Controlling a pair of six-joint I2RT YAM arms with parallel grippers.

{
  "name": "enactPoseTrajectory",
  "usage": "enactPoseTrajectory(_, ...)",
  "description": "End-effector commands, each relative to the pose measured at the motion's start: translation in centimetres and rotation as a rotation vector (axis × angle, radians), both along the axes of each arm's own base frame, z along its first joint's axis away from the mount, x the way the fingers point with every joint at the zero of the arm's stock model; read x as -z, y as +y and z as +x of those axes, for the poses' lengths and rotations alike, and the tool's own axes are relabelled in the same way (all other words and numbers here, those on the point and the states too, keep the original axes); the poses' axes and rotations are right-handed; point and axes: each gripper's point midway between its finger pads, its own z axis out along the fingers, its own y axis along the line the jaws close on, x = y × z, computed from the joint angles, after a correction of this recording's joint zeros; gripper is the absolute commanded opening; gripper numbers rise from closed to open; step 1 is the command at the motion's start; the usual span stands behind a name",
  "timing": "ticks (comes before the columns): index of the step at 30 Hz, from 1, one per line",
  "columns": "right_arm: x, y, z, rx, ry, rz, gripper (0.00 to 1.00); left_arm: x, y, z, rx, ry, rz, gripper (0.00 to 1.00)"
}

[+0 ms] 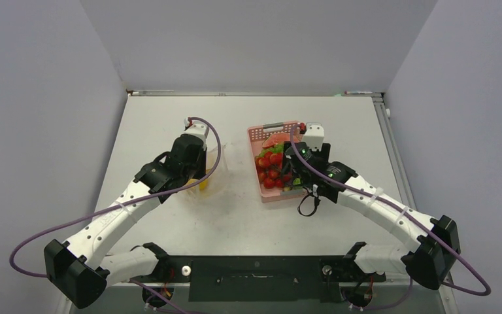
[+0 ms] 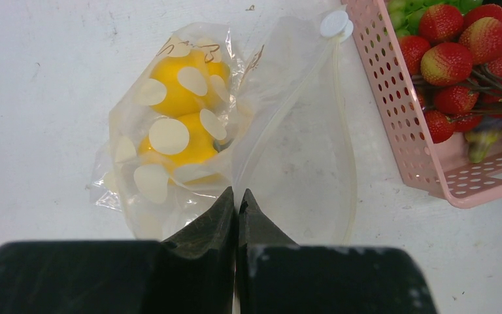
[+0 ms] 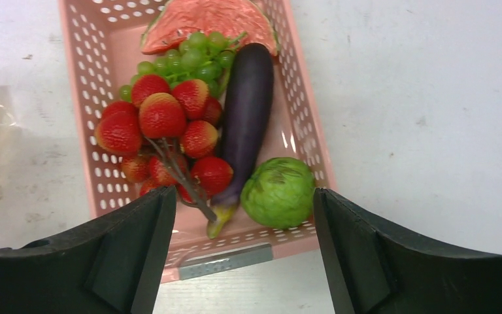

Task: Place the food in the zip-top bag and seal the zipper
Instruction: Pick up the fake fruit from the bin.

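The clear zip-top bag (image 2: 287, 150) lies on the table with two yellow food pieces (image 2: 183, 114) inside. Its mouth gapes open, and the zipper (image 2: 349, 131) curves along the edge to a white round tab (image 2: 335, 23). My left gripper (image 2: 236, 196) is shut on the bag's mouth edge, and the top view shows it over the bag (image 1: 214, 171). My right gripper (image 3: 238, 196) is open and empty, over the near end of the pink basket (image 3: 301, 111). In the basket lie a red cluster (image 3: 163, 121), a purple eggplant (image 3: 245, 111) and a round green piece (image 3: 278, 191).
The basket also holds green grapes (image 3: 189, 55) and a watermelon slice (image 3: 209, 16). It stands right of the bag (image 1: 268, 134), its long side close to the bag's tab (image 2: 392, 85). Walls enclose the table on three sides.
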Motion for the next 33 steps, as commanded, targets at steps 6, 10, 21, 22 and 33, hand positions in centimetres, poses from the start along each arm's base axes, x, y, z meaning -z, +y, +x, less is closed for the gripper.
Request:
enactPoseTrajectory(6, 2.9, -3.7, -0.2, 0.064, 0.083, -0.102, 0.70, -1.1, -0.6, 0.5, 0.004, -0.037, -0.035, 0.00)
enactPoseTrajectory(10, 4.4, -3.9, 0.1, 0.063, 0.115, -0.105, 0.64, -1.1, -0.6, 0.5, 0.005, -0.038, -0.034, 0.00)
enactPoseTrajectory(21, 7.6, -3.1, 0.4, 0.024, 0.196, -0.108, 0.62, -1.1, -0.6, 0.5, 0.007, -0.038, -0.035, 0.00)
enactPoseTrajectory(22, 7.9, -3.1, 0.4, 0.021, 0.205, -0.111, 0.63, -1.1, -0.6, 0.5, 0.007, -0.038, -0.035, 0.00)
enactPoseTrajectory(33, 10.2, -2.8, 0.4, 0.010, 0.257, -0.141, 0.66, -1.1, -0.6, 0.5, 0.007, -0.037, -0.034, 0.00)
